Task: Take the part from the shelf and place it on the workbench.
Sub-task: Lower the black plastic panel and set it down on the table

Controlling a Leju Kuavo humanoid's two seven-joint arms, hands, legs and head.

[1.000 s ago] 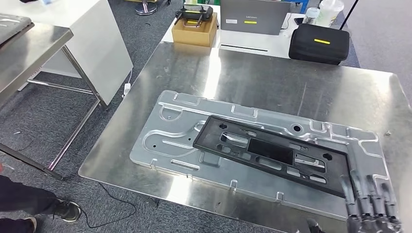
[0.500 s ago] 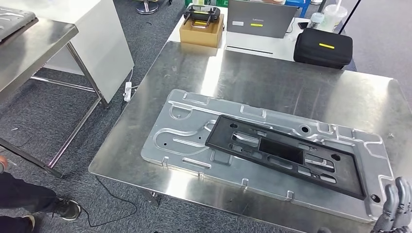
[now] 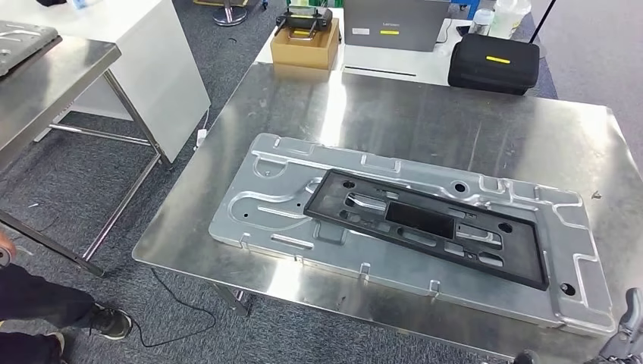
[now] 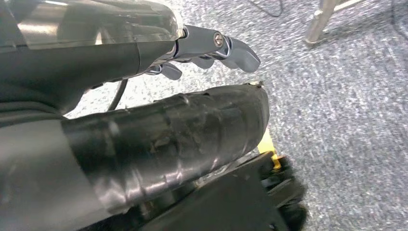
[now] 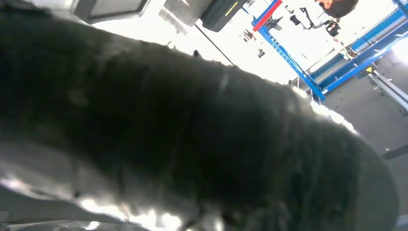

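Note:
A black rectangular frame part (image 3: 425, 227) lies flat on a large silver stamped panel (image 3: 265, 208), which rests on the steel workbench (image 3: 425, 129). My right hand (image 3: 628, 332) shows as a sliver at the bottom right corner, just off the panel's near right end, fingers upright and touching nothing. In the right wrist view its dark thumb (image 5: 192, 134) blocks most of the picture. My left hand (image 4: 144, 130) hangs over grey carpet with its fingers (image 4: 226, 45) stretched out and nothing in it.
A second steel table (image 3: 53, 83) and a white cabinet (image 3: 155, 61) stand to the left. Behind the workbench are a cardboard box (image 3: 305, 44), a laptop (image 3: 394, 23) and a black case (image 3: 493, 62). A person's leg and shoe (image 3: 53, 315) are at the bottom left.
My right hand has risen and moved to the right, away from the black frame's near corner, until little of it is left in the head view. The camera has shifted slightly; the parts lie still.

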